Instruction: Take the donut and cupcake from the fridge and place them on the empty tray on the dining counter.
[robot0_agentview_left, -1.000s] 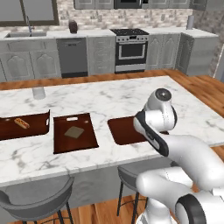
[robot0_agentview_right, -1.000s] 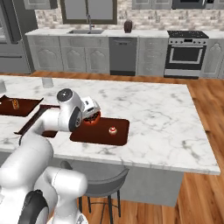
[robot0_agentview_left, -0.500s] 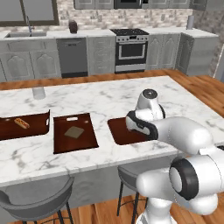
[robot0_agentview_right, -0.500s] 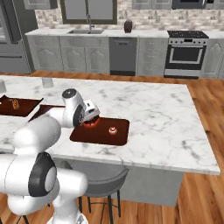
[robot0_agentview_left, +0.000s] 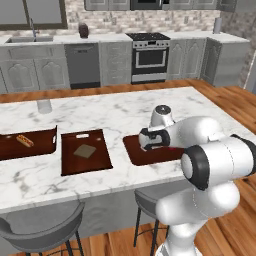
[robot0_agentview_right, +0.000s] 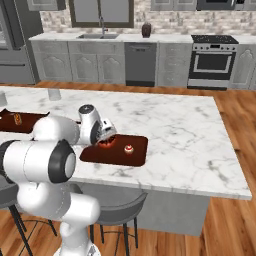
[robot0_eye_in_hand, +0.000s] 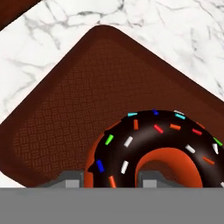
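Pincer clenched on the chocolate-iced ring donut with coloured sprinkles, low over the flat dark reddish-brown tray on the white marble table. Tiny red cupcake sitting on the tray, just beside.

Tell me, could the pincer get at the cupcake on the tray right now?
Probably not yet. The pincer is shut on the donut, so its jaws are full. The cupcake sits close beside it on the tray with nothing standing between them, so once the donut is released the reach looks easy.
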